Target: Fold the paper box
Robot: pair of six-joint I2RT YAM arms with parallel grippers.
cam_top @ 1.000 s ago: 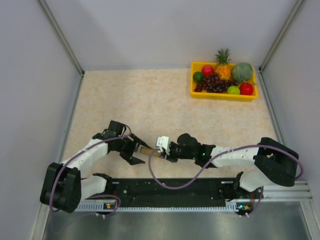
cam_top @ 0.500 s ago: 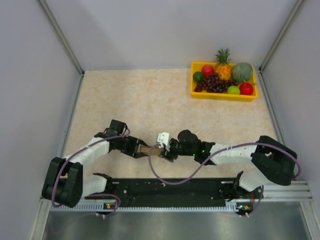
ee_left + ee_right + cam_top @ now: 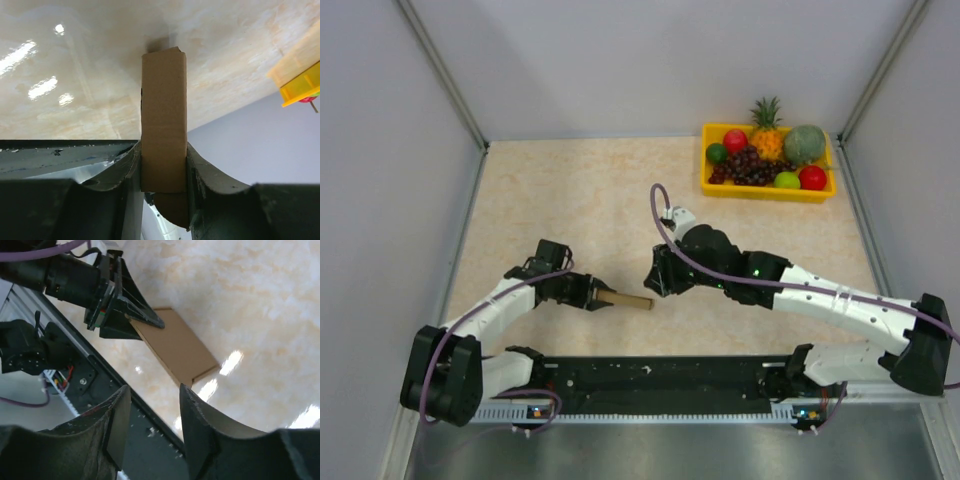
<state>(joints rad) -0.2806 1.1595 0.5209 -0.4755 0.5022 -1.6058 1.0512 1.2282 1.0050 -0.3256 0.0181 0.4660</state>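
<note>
The paper box [image 3: 628, 300] is a slim box of brown cardboard, not folded flat, lying low over the table near its front edge. My left gripper [image 3: 592, 296] is shut on the box's left end. In the left wrist view the paper box [image 3: 163, 110] sticks out straight between the two fingers, both pressed against its sides. My right gripper [image 3: 653, 281] hangs above and to the right of the box's free end, open, with nothing in it. From the right wrist I look down on the paper box [image 3: 177, 345] past my open right gripper [image 3: 153, 390], with the left gripper [image 3: 127, 315] clamped on its far end.
A yellow fruit tray [image 3: 767, 189] holding a pineapple, grapes and other fruit stands at the back right. A black rail [image 3: 650, 375] runs along the near edge just in front of the box. Grey walls close off both sides of the table.
My right gripper has let go of the box's right end and risen away toward the back right. The left gripper has closed on the box's left end and holds it alone.
</note>
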